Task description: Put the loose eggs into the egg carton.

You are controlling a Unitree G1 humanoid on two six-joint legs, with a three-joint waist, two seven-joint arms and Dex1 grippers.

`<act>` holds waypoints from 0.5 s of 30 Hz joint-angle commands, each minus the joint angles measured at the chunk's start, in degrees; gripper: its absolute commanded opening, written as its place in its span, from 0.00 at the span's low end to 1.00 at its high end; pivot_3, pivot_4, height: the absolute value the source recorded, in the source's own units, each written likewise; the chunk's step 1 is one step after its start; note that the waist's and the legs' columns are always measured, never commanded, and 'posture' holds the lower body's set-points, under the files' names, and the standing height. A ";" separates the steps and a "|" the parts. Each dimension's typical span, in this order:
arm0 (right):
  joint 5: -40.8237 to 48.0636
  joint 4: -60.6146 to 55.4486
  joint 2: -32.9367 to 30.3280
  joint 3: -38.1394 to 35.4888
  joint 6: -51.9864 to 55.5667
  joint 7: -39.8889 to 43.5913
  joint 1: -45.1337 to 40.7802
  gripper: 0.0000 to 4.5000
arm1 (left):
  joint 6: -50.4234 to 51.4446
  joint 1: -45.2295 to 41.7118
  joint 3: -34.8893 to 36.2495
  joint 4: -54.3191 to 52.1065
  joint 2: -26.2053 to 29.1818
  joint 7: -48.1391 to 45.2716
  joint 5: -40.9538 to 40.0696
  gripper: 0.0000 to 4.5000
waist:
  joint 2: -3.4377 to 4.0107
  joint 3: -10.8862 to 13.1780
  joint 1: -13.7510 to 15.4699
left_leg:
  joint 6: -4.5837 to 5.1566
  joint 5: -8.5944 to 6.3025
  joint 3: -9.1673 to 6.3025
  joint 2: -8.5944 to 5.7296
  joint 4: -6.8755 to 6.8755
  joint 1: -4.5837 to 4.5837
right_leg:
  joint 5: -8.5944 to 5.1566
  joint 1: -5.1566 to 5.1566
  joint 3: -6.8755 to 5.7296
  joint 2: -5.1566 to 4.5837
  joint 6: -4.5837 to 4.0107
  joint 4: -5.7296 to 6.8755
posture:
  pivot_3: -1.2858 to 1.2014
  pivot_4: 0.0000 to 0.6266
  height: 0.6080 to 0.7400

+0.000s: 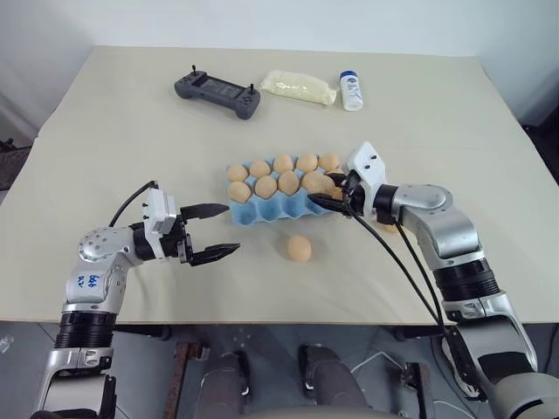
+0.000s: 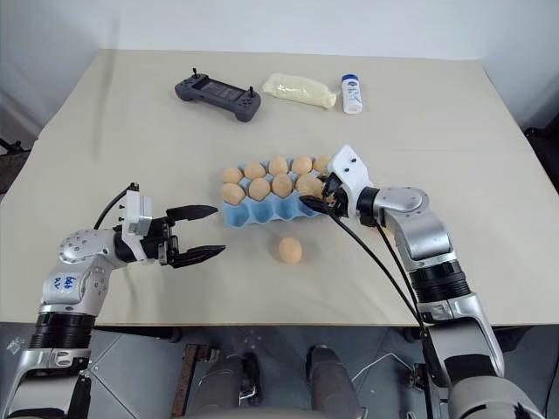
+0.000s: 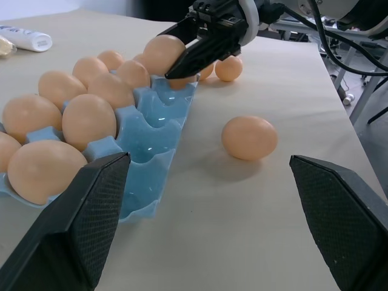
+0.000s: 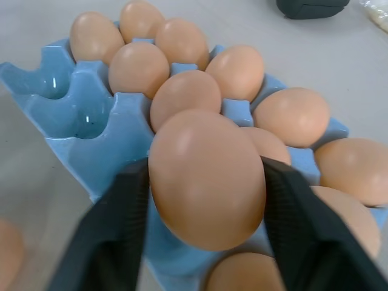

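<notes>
The right gripper [image 4: 203, 200] pinches an egg [image 4: 206, 179] over the carton [image 1: 262, 209], ready to seat it; the left gripper [image 1: 214, 232] waits spread near a loose egg [image 1: 300, 249].

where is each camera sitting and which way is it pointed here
Left eye view: on the head, looking forward and down at the table, both arms showing, egg carton in the middle.
Right eye view: the same scene from the head's other eye.
Left wrist view: on the left wrist, looking along the open left gripper at a loose egg.
Right wrist view: on the right wrist, looking along the right gripper, which holds an egg over the carton.
Shared: both wrist views show the carton.
</notes>
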 commanded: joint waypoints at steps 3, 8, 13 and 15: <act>0.08 -1.96 0.02 -1.06 -0.20 0.52 -1.68 0.99 | -0.95 0.59 1.44 -2.63 0.09 0.05 -1.31 1.00 | 0.00 0.00 -0.05 | -0.01 -0.01 0.00 0.02 0.00 0.01 | 0.00 0.00 0.00 0.00 0.00 0.01 | 0.52 0.24 1.00; 0.41 -4.49 -0.76 -1.74 0.42 0.80 -1.29 0.99 | -0.97 0.37 1.33 -2.50 -0.06 -0.15 -1.27 1.00 | 0.00 0.00 -0.05 | -0.04 -0.02 0.00 0.05 -0.02 0.01 | 0.00 -0.01 0.00 0.02 0.00 0.00 | 0.52 0.24 1.00; 2.40 -9.73 -3.14 -3.66 1.91 2.25 0.75 0.99 | -1.12 0.16 1.38 -2.04 0.01 -0.38 -1.20 1.00 | 0.00 0.00 0.05 | -0.04 -0.03 0.01 0.05 -0.03 0.00 | 0.00 -0.02 0.00 0.01 0.00 -0.01 | 0.52 0.24 1.00; 4.43 -13.34 -5.29 -5.20 3.37 3.93 3.01 0.99 | -1.17 0.16 1.49 -1.94 0.04 -0.36 -1.21 1.00 | 0.00 0.00 0.14 | -0.05 -0.04 0.01 0.05 -0.04 0.00 | 0.00 -0.02 -0.03 0.00 -0.01 -0.04 | 0.52 0.24 1.00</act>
